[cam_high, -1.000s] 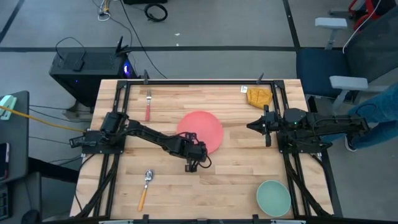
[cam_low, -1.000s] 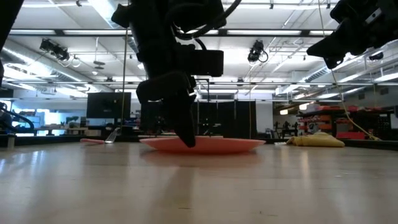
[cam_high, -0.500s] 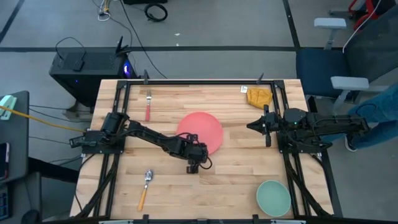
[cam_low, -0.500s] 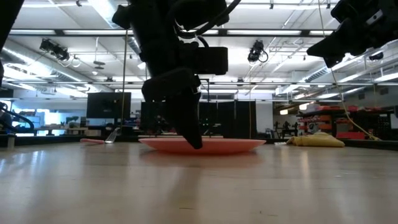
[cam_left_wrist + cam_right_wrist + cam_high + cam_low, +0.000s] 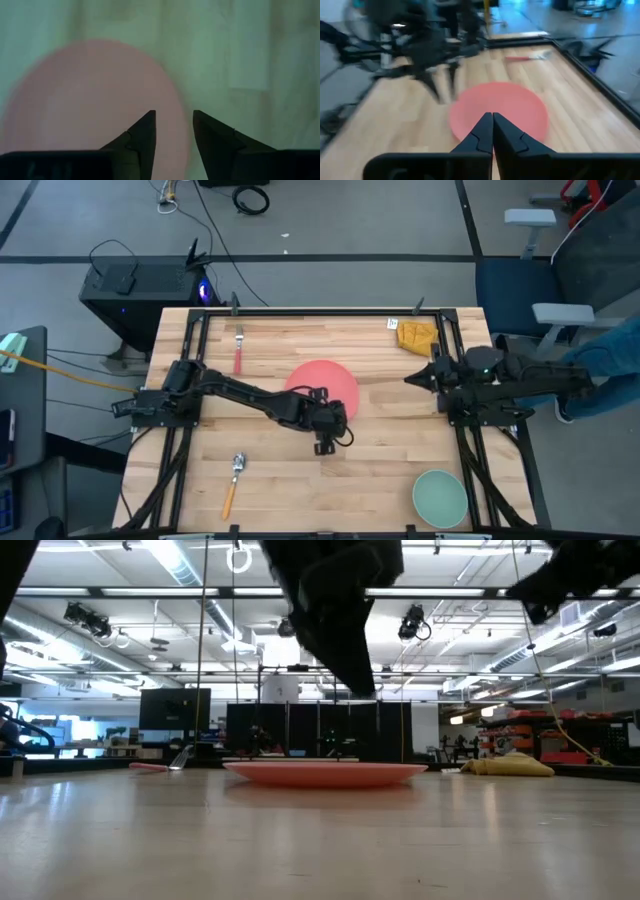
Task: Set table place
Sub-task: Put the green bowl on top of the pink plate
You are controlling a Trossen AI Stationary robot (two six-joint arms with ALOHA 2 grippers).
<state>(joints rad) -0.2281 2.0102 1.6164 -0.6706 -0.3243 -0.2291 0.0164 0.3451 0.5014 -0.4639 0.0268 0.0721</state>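
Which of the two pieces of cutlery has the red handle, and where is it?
The fork, lying at the table's far left, beyond the pink plate. The spoon near the front left edge has an orange handle instead.

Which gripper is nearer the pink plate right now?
Left. The left gripper hangs just off the pink plate at its near edge; the right gripper waits farther off, beyond its right side.
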